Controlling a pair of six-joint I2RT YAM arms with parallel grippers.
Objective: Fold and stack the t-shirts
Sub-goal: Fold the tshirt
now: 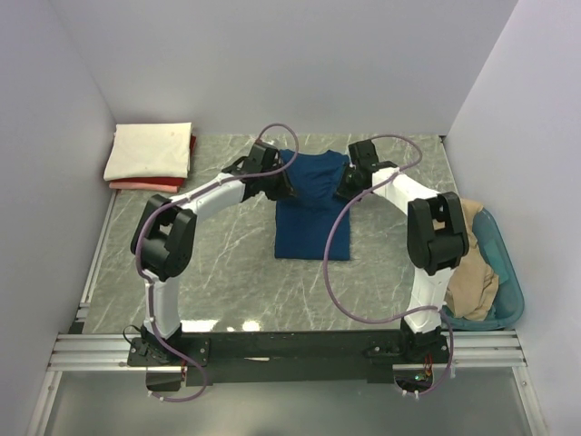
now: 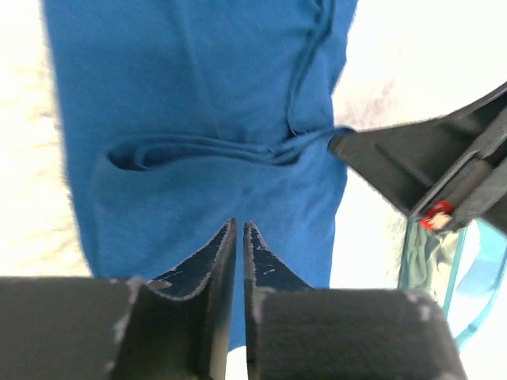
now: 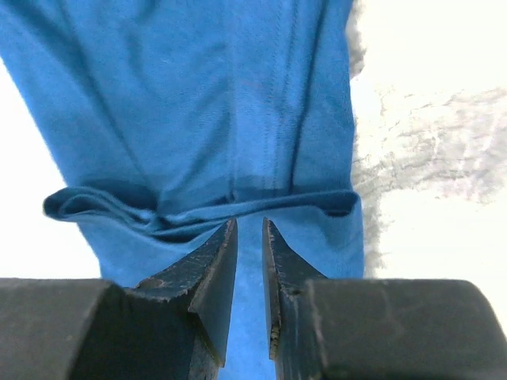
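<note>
The blue t-shirt (image 1: 313, 218) is laid, folded narrow, in the middle of the table (image 1: 227, 272). A cross fold seems half made. The left fingers (image 2: 212, 265) are nearly shut and the right fingers (image 3: 207, 273) a little apart. No grip can be told. Next, the far edge should be pinched.

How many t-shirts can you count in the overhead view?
5: a cream t-shirt folded atop a red and a pink t-shirt in the far-left corner, a blue t-shirt mid-table, a tan t-shirt in the teal tub. Others may lie hidden in the tub.
</note>
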